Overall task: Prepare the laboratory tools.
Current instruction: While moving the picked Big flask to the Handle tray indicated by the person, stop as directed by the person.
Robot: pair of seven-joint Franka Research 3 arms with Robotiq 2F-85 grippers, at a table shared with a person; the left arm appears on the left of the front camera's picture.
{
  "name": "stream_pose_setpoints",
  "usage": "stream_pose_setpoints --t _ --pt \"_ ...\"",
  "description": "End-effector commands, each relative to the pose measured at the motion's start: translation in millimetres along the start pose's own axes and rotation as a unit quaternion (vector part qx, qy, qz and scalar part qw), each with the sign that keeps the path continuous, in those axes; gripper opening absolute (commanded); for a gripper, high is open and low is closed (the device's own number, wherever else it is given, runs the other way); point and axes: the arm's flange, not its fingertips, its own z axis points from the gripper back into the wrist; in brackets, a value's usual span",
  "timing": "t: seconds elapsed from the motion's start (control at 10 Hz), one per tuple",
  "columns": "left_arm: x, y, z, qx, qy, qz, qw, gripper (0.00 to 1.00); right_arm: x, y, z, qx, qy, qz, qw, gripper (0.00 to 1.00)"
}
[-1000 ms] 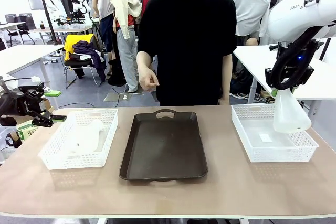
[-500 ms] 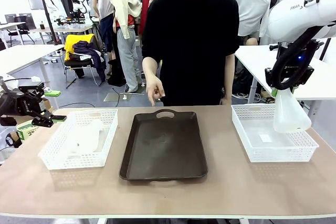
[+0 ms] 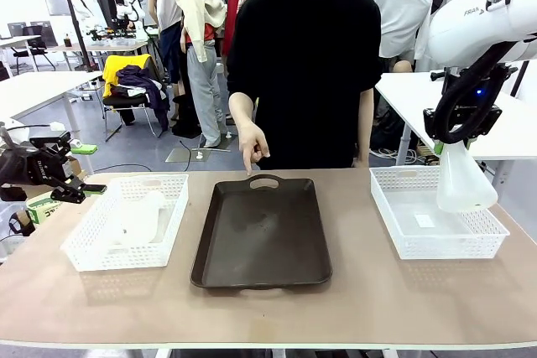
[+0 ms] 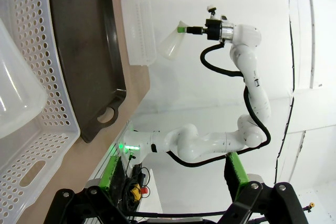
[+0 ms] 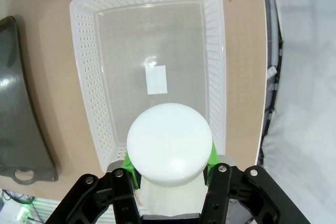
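- A light brown table (image 3: pixel 352 308) is stretching across a busy workroom; a person in black is standing at its far side, with other tables behind.
- At far left, the left gripper (image 3: pixel 77 184) is hovering beside the table edge with its fingers spread wide and nothing between them.
- Just to its right, a white left basket (image 3: pixel 117 259) is holding one frosted flask (image 3: pixel 138 217); it is lying on its side, its long axis running roughly level, with the neck seeming to angle toward the far side, though the frosted plastic is making that hard to read.
- In the middle, a dark brown tray (image 3: pixel 262 236) is sitting bare; the person's hand (image 3: pixel 252 147) is pointing a finger down at its far handle.
- Toward the right, a right basket (image 3: pixel 436 247) is sitting with nothing resting in it.
- Above that basket, the right gripper (image 3: pixel 458 137) is pinching the neck of the second flask (image 3: pixel 464 184); the flask is hanging upright, long axis vertical, neck up and wide base facing down, clear of the basket floor.
- The tray is lying to the robot's left of this lifted flask, well apart from it; the right arm is the nearer one, so the next move is likely calling for a sideways carry toward the middle.
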Motion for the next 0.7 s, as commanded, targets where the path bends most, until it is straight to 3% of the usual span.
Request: stream_pose_setpoints --t 0.0,0.6 --pt "-0.4 -1.7 1.4 -0.002 -0.001 -0.001 1.0 1.0 3.5 1.9 0.6 0.001 -0.005 -0.007 1.0 0.0" --pt "-0.4 -1.7 1.4 -0.002 -0.001 -0.001 1.0 1.0 1.4 8.7 7.0 0.019 -0.007 0.013 1.0 0.0"
